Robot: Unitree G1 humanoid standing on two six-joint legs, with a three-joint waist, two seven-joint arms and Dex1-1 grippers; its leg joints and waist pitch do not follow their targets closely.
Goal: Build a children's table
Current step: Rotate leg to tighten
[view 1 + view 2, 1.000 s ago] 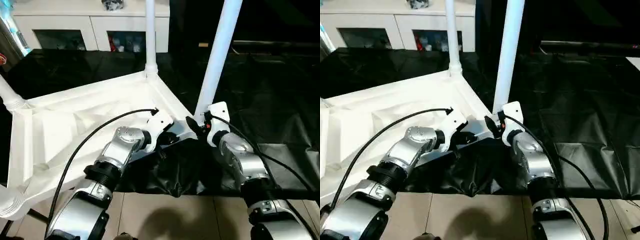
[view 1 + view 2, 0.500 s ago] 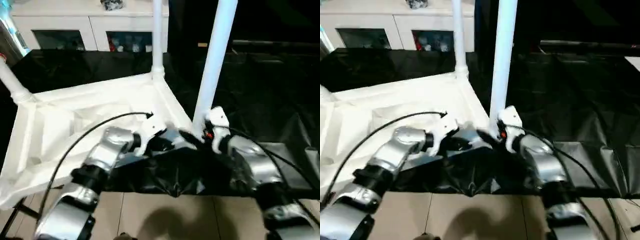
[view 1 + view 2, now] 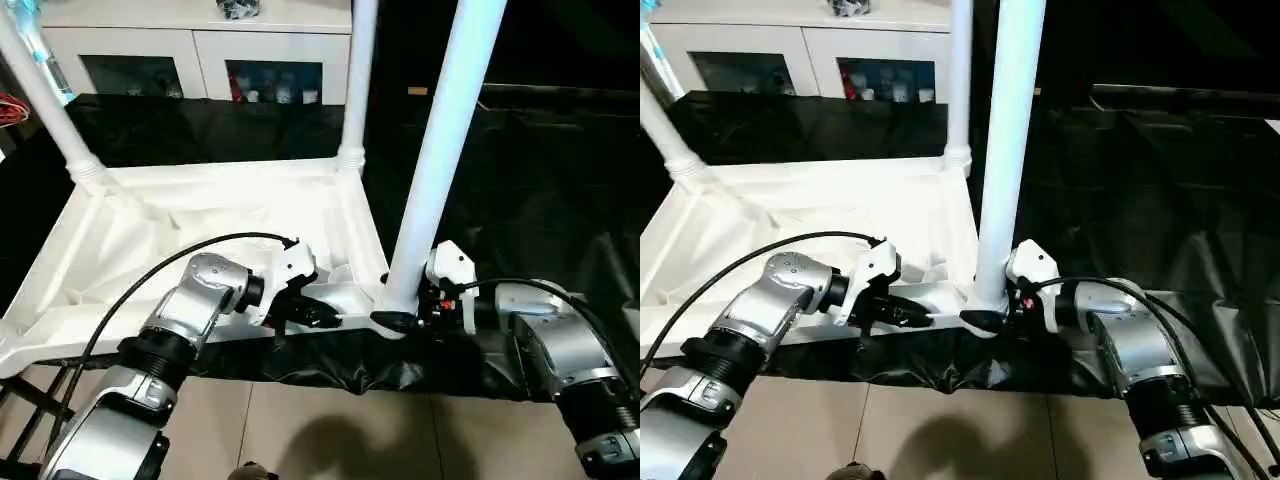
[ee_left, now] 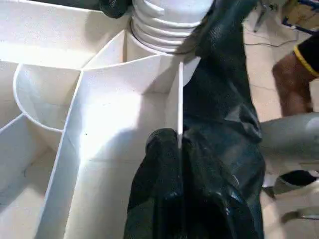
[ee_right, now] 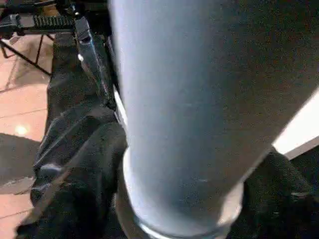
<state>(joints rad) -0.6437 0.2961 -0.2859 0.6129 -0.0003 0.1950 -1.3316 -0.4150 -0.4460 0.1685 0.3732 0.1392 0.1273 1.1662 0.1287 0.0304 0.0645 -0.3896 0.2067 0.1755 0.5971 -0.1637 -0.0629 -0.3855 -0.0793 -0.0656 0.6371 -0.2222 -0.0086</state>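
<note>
The children's table lies upside down, its ribbed white top (image 3: pixel 200 215) on a black-draped surface. Three white legs stand up from corner sockets: one near right (image 3: pixel 440 150), one far (image 3: pixel 358 80), one at the left (image 3: pixel 50 100). My left gripper (image 3: pixel 322 318) is shut on the thin near rim of the top; in the left wrist view its black fingers (image 4: pixel 164 149) pinch that wall just beside the corner socket. My right gripper (image 3: pixel 398 312) reaches in from the right and closes round the base of the near right leg (image 5: pixel 189 99), one finger curling across its front.
A black sheet (image 3: pixel 540 200) covers the surface under and to the right of the table and hangs over the near edge. A white cabinet with glass doors (image 3: pixel 150 50) stands at the back. Tiled floor (image 3: pixel 300 430) lies below the near edge.
The table has swung, so its near edge now runs level. My right forearm has dropped and turned to meet the leg base from the side. The left gripper keeps its hold.
</note>
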